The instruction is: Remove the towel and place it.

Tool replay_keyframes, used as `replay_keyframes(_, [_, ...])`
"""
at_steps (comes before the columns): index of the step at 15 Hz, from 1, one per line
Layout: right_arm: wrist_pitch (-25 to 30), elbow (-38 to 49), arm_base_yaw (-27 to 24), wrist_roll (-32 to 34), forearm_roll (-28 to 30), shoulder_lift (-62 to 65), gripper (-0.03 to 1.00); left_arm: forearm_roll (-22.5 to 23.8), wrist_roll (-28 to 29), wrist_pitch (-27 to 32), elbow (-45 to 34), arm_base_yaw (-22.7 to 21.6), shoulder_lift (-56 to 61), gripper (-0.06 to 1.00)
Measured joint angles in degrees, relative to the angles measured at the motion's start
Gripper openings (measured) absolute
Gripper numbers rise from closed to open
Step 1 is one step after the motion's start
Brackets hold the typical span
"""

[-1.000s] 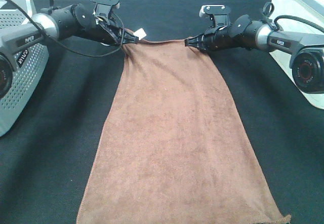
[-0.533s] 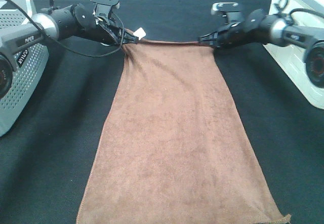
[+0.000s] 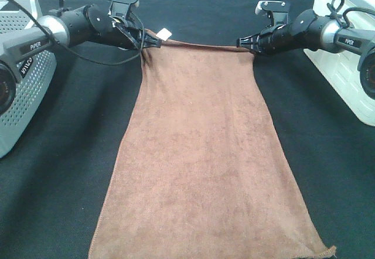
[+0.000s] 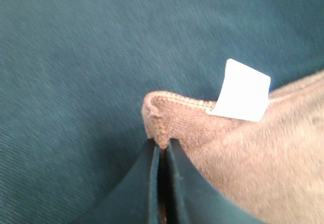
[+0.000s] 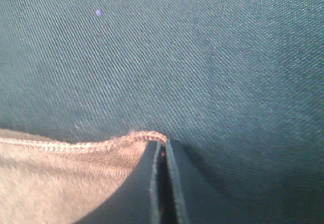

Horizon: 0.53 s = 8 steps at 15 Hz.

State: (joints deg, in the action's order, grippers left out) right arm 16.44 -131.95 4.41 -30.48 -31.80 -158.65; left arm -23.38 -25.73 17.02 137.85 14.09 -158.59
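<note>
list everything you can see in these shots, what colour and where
towel: one, brown, spread flat down the middle of the table, far corners pinched by the two grippers
white tag: one, white, on the towel's far short edge by the left corner
table cloth: one, black, covering the table under the towel
perforated container: one, light grey, at the left edge of the table
white unit: one, off-white, at the right edge; what it is I cannot tell
left gripper: one, black, shut on the towel's far left corner
right gripper: one, black, shut on the towel's far right corner
</note>
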Motion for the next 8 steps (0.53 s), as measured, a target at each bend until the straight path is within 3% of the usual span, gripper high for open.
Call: replay_keyframes(8, [-1.5, -4.8, 0.0, 0.0, -0.9, 0.2, 0.0, 0.0, 0.0, -3.3, 0.0, 0.0, 0.0, 0.03])
